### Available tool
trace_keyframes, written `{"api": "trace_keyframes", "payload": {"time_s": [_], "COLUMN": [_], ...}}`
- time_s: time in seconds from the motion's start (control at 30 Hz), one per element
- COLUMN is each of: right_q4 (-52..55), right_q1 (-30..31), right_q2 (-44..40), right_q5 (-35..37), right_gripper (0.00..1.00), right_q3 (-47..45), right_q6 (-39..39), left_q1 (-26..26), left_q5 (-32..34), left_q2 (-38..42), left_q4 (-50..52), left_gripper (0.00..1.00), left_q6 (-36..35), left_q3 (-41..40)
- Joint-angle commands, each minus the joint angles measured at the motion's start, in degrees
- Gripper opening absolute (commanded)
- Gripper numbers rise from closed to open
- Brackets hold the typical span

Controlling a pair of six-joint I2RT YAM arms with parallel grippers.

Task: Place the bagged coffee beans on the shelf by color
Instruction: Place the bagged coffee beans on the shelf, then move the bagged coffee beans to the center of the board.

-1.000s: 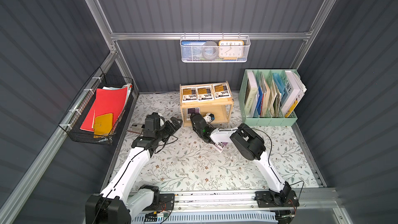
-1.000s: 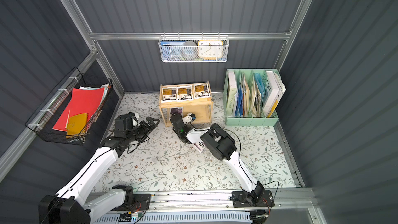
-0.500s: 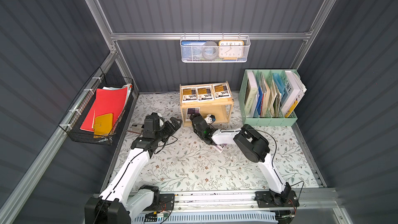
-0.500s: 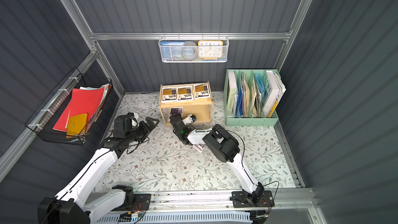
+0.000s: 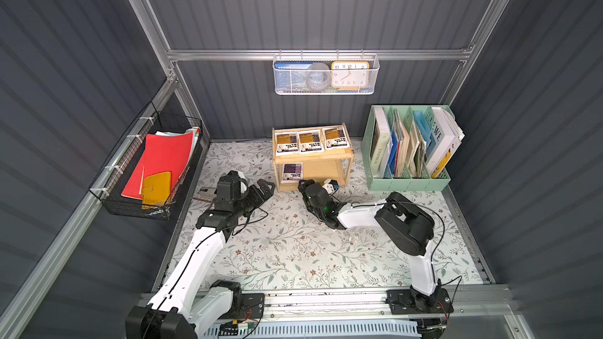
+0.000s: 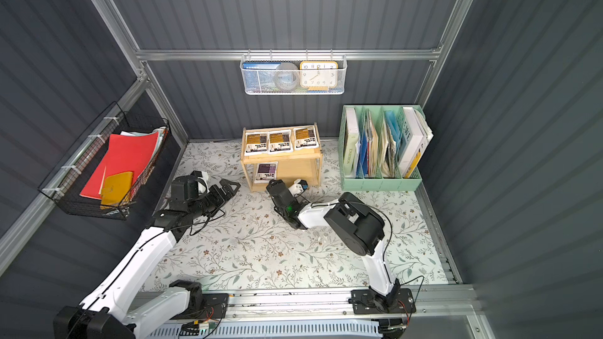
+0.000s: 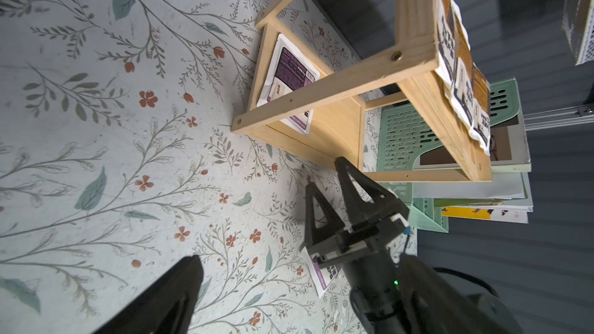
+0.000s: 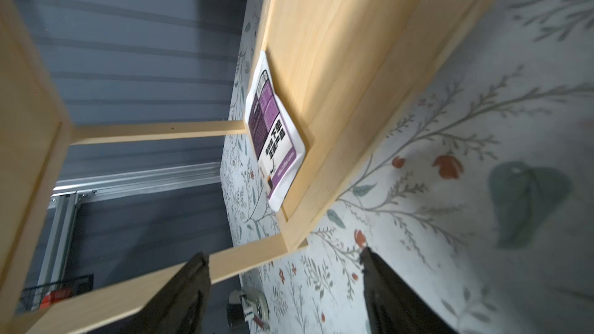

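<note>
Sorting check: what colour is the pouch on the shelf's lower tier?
Purple pouch, clearest in the right wrist view.

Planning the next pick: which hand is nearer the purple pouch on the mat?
Right. The right hand has its base over the purple pouch; the left hand is apart, across the mat.

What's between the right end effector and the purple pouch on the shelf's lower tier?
Only the shelf's own wood. In the right wrist view, the open right end effector faces a front post, then bare lower board up to the purple pouch.
</note>
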State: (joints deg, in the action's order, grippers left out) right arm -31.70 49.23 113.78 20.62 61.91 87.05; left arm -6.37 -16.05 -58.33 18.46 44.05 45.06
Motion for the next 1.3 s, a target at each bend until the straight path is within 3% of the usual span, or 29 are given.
{"api": "trace_keyframes", "payload": {"time_s": [0.0,0.33,0.67,0.9,1.27], "right_q4": [-0.2,5.9,24.4,25.2,20.7], "right_q1": [0.2,-3.2,-12.6,-15.3,-15.5], "right_q2": [-6.2,-27.9,-49.1,-48.3,-33.1], "right_q5": [-4.1,-6.9,-12.1,-16.0,-22.0], "right_gripper": [0.77,0.78,0.83,0.84,0.84], "right_q3": [-4.6,-27.1,-39.4,-40.8,-35.3], "right_q6": [-4.7,-6.9,-12.0,-15.5,-16.9], "left_q1": [0.3,0.1,-3.0,-11.1,-11.8], "left_q5": [2.9,0.5,1.9,7.5,11.5], "left_q2": [1.5,0.8,1.7,-0.7,-1.8], "left_q4": [4.0,3.7,0.2,-2.3,-4.4], "left_gripper": [1.00,1.00,1.00,1.00,1.00], "left_q6": [-7.5,-9.8,-6.1,-2.8,-1.3], "left_q3": [3.0,0.7,-5.1,-6.4,-7.1]}}
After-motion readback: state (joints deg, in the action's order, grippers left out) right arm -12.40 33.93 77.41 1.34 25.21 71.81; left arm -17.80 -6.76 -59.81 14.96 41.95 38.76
